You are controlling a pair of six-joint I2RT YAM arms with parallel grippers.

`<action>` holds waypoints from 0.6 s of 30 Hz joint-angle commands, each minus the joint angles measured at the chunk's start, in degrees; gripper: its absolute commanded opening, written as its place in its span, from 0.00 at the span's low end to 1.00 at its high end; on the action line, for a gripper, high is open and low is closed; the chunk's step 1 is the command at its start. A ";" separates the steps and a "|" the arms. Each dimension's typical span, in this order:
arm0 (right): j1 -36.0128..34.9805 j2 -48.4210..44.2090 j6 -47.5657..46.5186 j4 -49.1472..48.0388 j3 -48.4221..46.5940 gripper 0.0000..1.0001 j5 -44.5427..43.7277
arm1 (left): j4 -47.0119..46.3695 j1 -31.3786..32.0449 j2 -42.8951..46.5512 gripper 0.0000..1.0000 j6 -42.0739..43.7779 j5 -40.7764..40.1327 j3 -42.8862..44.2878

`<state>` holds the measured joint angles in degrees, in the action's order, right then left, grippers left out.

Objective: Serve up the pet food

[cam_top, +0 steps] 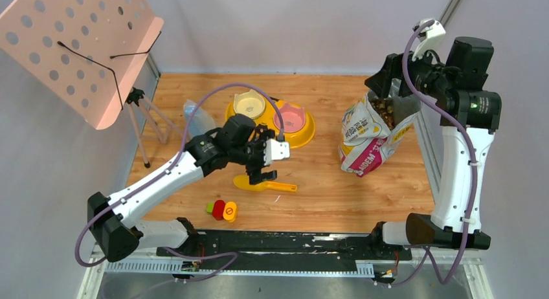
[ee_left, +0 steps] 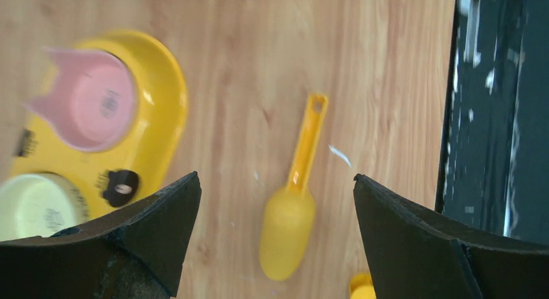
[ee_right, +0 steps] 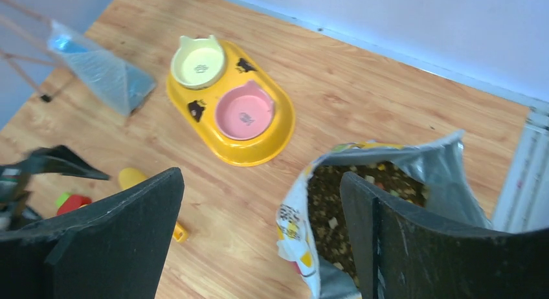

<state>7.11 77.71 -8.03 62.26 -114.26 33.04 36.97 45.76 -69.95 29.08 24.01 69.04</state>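
Right now both arms are empty-handed. In the overhead view the pet food sits in the upper right of the frame, a dark brown heap showing in the open mouth of the white bag, which stands near the right edge of the table. The right gripper hangs just above that opening, not touching the kibble as far as I can tell. From its wrist camera the jaws of the right gripper are spread wide with nothing between them. The pet food lies at the lower right of that frame, inside the bag and partly hidden behind one finger.

The left gripper is at the centre of the overhead view, well apart from the bag. Its wrist camera shows the left gripper fully parted and holding nothing, with the yellow scoop lying flat on the wood below the gap, bowl end toward the bottom of the frame. I see no kibble in the scoop.

The yellow feeder sits above centre, between the two grippers — its pink bowl and cream bowl both look bare of food.
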 commanded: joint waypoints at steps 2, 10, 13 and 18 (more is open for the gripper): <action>-1.87 1.27 0.12 -2.88 1.18 0.92 7.03 | 4.68 -0.05 -1.94 0.94 11.57 -1.61 -9.45; -3.05 0.26 0.29 -2.61 3.30 0.91 7.72 | -5.15 -0.04 -2.60 1.00 19.57 -9.13 -20.44; -3.63 -0.12 0.14 -2.50 3.99 0.91 8.30 | -6.13 -0.12 -4.35 0.99 22.23 -10.63 -21.47; -5.14 -1.29 -0.40 -2.30 6.09 0.89 8.24 | -8.29 -0.29 -8.16 0.98 23.64 -7.80 -20.14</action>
<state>3.22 78.76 -8.01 61.45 -109.40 39.92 32.99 45.69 -75.99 49.12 14.37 47.40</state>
